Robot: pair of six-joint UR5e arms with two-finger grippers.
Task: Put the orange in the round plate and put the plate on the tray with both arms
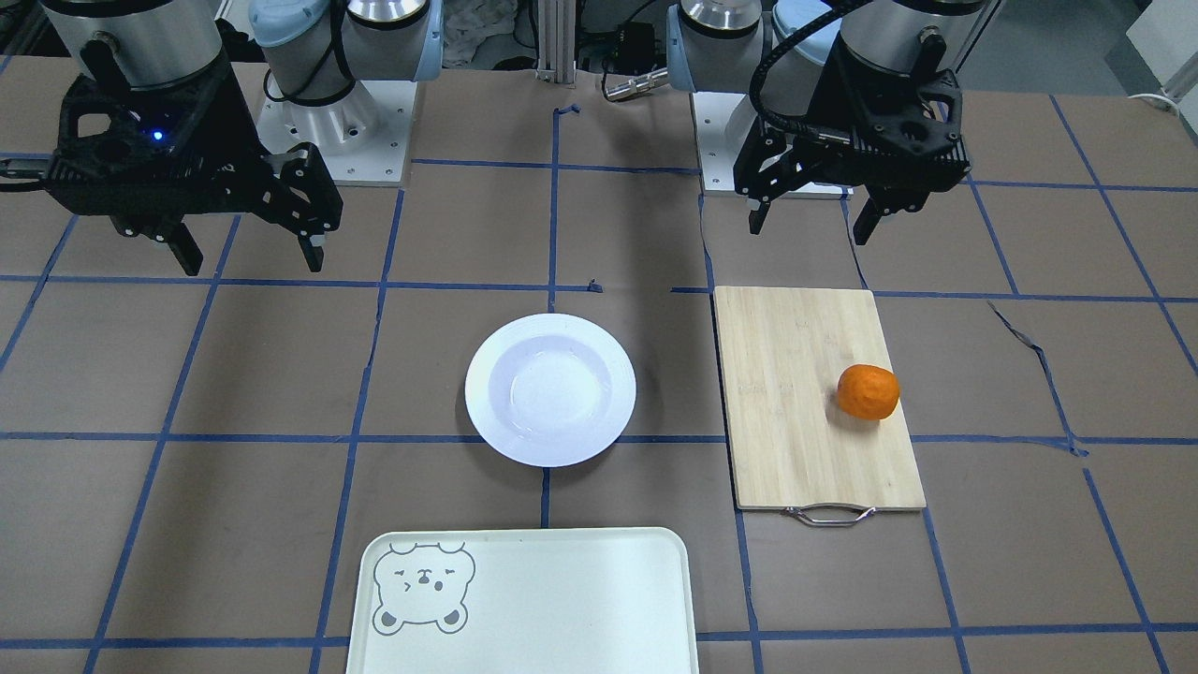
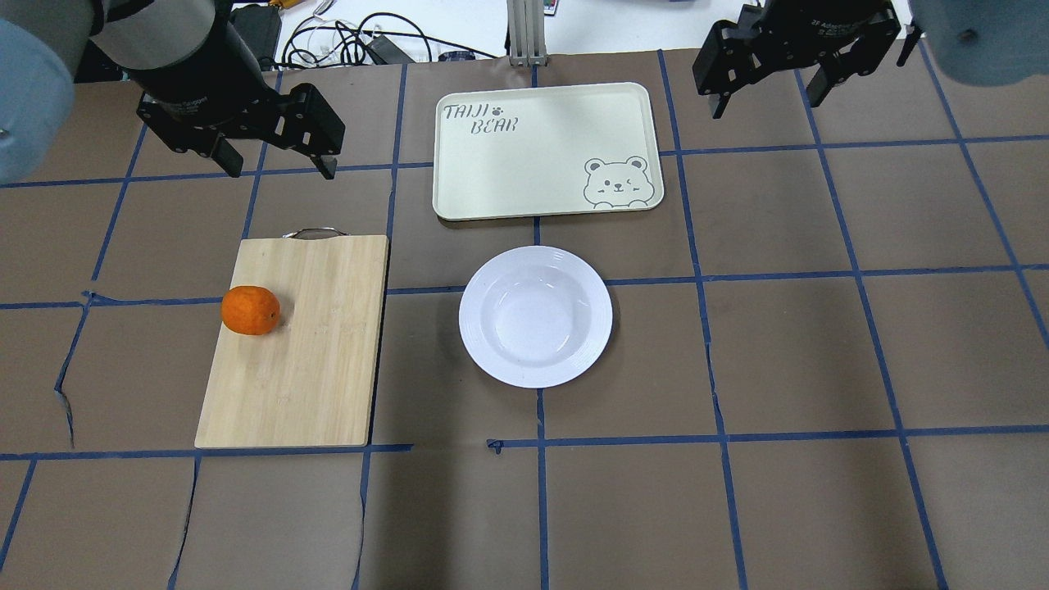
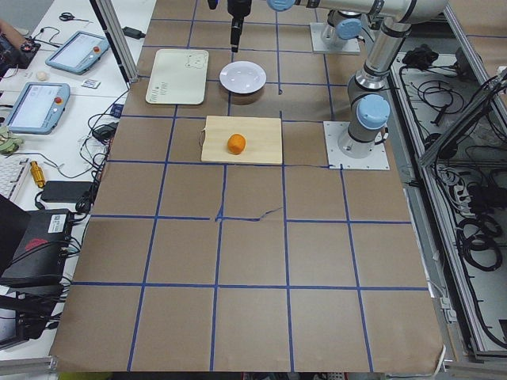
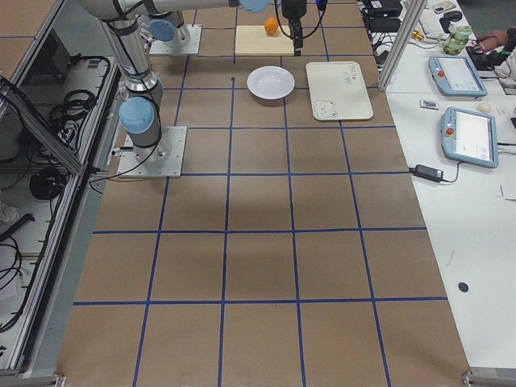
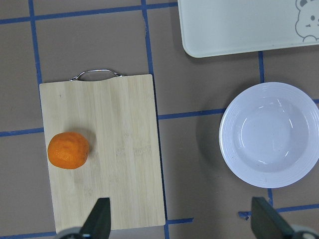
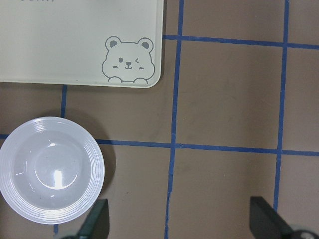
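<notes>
Two black grippers, left gripper [image 2: 280,168] and right gripper [image 2: 768,105], are held empty, jaws wide apart, apparently high up. The small bright orange fruit [image 2: 251,310] is laid on the bamboo cutting board [image 2: 311,360], left of the glossy white round plate [image 2: 535,328]; the pale cream rectangular tray [image 2: 533,147] is set just beyond.

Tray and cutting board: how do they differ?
The tray is pale cream with rounded corners and a printed bear; the cutting board is light wood with squarer corners and a metal handle. Nothing lies on the tray, while the cutting board carries the orange. Both are flat rectangles on the table.
</notes>
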